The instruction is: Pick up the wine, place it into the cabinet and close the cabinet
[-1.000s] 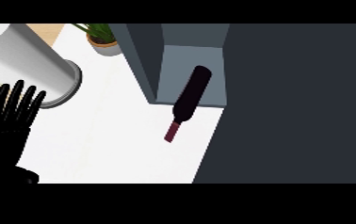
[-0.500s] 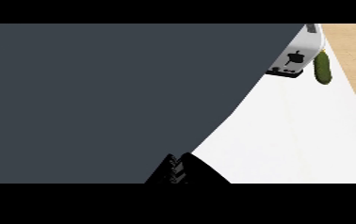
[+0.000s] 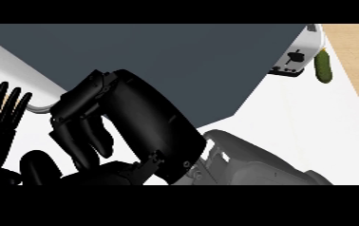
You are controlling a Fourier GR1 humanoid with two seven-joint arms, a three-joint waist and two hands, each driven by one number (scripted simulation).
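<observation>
Head view is mostly filled by the dark grey cabinet (image 3: 175, 63), a big slab across the upper and middle frame, its edge slanting down from upper right to lower centre. Wine bottle not visible anywhere in this view, can't tell where it is. Large black right hand (image 3: 133, 125) sits very close to the camera at centre-left, back of the hand toward the viewer, fingers (image 3: 98, 139) curled downward and bunched together; nothing seen held in them, though the palm side is hidden. Its grey forearm (image 3: 259, 163) runs off to the lower right edge. Left hand (image 3: 13, 111) shows at the far left edge, fingers straight, pointing up and slightly apart, resting there. More black shapes at lower left, unclear which part they are. A light grey rounded object (image 3: 35, 94) peeks out at the left, between the left hand and the cabinet, partly covered by the right hand. White counter (image 3: 308, 125) is visible on the right side. Upper right: a white toaster-like appliance (image 3: 298, 56) just beside the cabinet edge, and a green cucumber-like vegetable (image 3: 323, 66) lying just right of it.
</observation>
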